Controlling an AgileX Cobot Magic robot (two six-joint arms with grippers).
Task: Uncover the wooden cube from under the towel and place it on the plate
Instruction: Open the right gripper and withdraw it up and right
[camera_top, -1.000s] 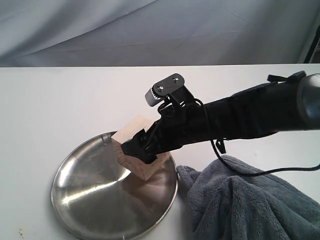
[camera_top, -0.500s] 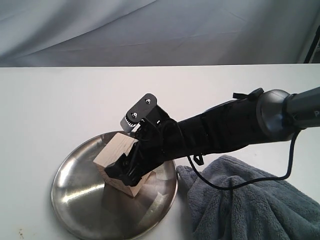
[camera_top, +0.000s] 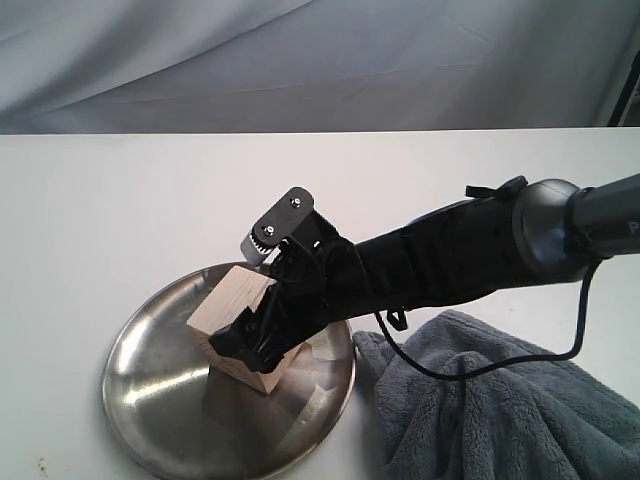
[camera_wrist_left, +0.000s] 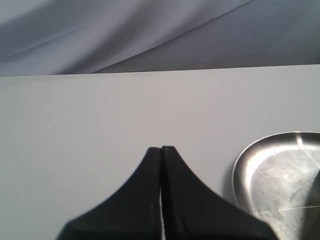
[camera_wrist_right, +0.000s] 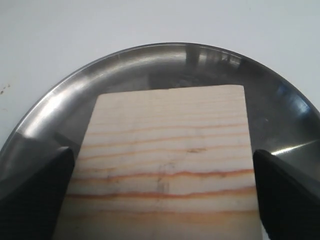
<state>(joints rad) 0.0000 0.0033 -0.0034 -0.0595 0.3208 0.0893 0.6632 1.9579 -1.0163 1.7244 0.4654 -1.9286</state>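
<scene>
The pale wooden cube (camera_top: 232, 303) sits tilted over the middle of the shiny steel plate (camera_top: 140, 400), its lower corner at the plate's surface. My right gripper (camera_top: 255, 340) reaches in from the right and is shut on it. In the right wrist view the cube (camera_wrist_right: 167, 150) fills the gap between the black fingers (camera_wrist_right: 40, 192), with the plate (camera_wrist_right: 165, 52) beyond. The blue-grey towel (camera_top: 500, 410) lies bunched to the right of the plate. My left gripper (camera_wrist_left: 161, 149) is shut and empty over bare table, with the plate (camera_wrist_left: 280, 170) off to one side.
The white table (camera_top: 120, 200) stretches behind and left of the plate. A grey cloth backdrop (camera_top: 320, 60) hangs along the far edge. A black cable (camera_top: 500, 360) droops from the right arm over the towel.
Over the last second the right arm moved down and to the left, carrying the cube from the plate's far rim to its middle. It has held still for the last half second.
</scene>
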